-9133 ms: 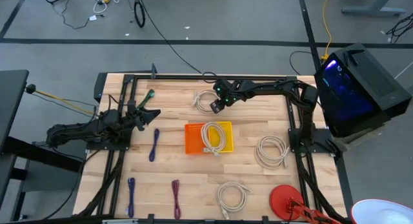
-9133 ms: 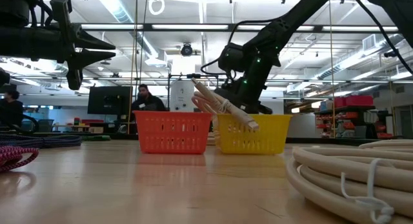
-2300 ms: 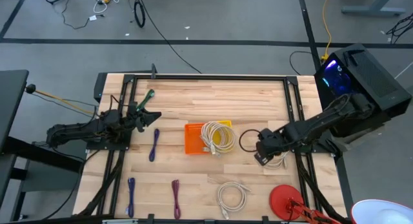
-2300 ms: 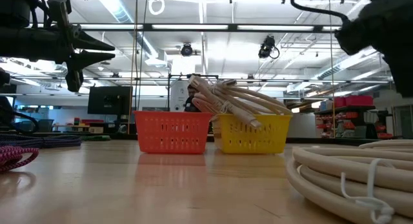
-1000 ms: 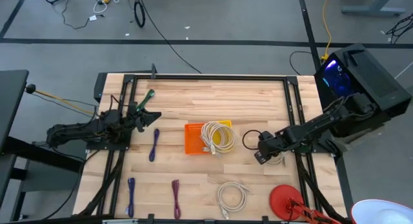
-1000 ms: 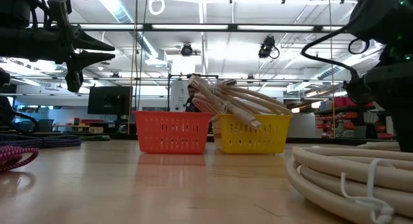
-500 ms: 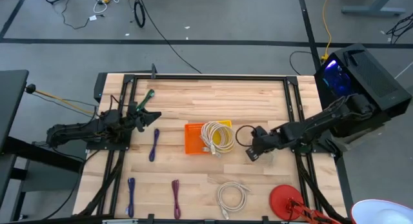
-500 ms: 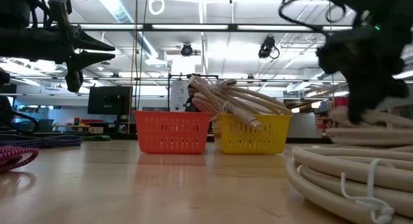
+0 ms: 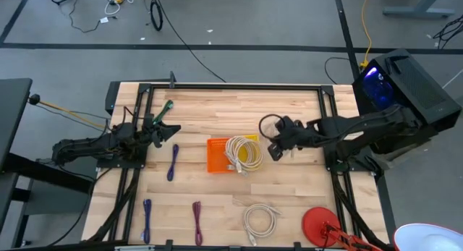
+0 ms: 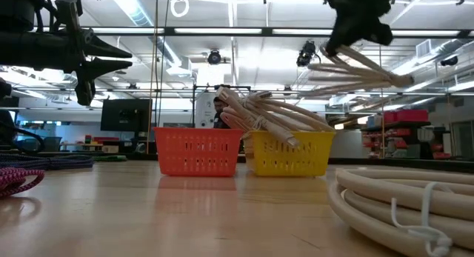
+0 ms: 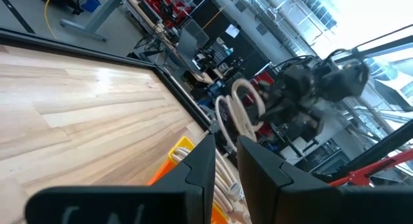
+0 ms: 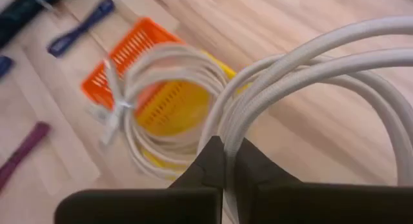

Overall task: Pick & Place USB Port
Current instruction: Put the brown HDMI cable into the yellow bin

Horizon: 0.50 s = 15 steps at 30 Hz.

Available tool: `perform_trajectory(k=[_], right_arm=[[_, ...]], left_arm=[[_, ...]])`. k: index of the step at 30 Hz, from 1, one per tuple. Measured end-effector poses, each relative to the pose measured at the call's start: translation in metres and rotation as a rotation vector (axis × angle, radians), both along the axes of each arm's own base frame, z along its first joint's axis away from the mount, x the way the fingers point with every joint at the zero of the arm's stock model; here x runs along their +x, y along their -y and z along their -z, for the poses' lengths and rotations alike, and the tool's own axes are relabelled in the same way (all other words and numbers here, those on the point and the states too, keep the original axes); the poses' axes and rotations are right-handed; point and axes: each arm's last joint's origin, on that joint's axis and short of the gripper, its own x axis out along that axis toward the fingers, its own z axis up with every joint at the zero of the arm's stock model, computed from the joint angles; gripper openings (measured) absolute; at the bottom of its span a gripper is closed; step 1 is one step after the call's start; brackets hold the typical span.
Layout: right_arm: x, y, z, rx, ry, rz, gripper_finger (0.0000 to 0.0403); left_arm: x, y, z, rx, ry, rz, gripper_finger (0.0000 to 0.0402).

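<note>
Cable point(image 12: 303, 75) — pale cream, coiled in thick loops — hangs pinched in the right gripper's point(image 12: 226, 161) closed fingers above the table point(image 9: 289, 193).

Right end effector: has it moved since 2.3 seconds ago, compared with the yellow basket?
Yes. The right end effector, shut on a white cable coil, moved from the table's right side toward the yellow basket, now just beside it.

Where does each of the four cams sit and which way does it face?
High: overhead, straight down on the table; both arms show.
Low: table height, level across to the orange basket and yellow basket; both arms overhead.
Left wrist: on the left arm, facing across to the right arm; own fingers in the foreground.
Right wrist: looking down at the baskets; right hand clamps a white cable coil.
Shared: that coil, in all four views.
</note>
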Motion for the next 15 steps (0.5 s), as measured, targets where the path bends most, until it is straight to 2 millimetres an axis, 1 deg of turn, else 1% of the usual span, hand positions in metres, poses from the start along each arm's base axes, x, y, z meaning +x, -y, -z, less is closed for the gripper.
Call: perform_trajectory(k=[3, 7, 12, 15], right_arm=[[0.003, 0.004, -0.011, -0.019, 0.027, -0.018, 0.0006], [0.007, 0.007, -0.02, -0.016, 0.082, -0.041, 0.0006], [0.02, 0.003, -0.029, 0.029, 0.226, -0.108, 0.0006], [0.027, 0.001, -0.03, 0.041, 0.267, -0.138, 0.0006]], left_arm=[[0.0, 0.0, 0.0, 0.0, 0.0, 0.0, 0.0069], [0.0, 0.0, 0.0, 0.001, -0.001, -0.003, 0.0069], [0.0, -0.001, 0.0, 0.009, -0.004, -0.03, 0.0069], [0.0, -0.001, 0.0, 0.008, -0.003, -0.044, 0.0069]])
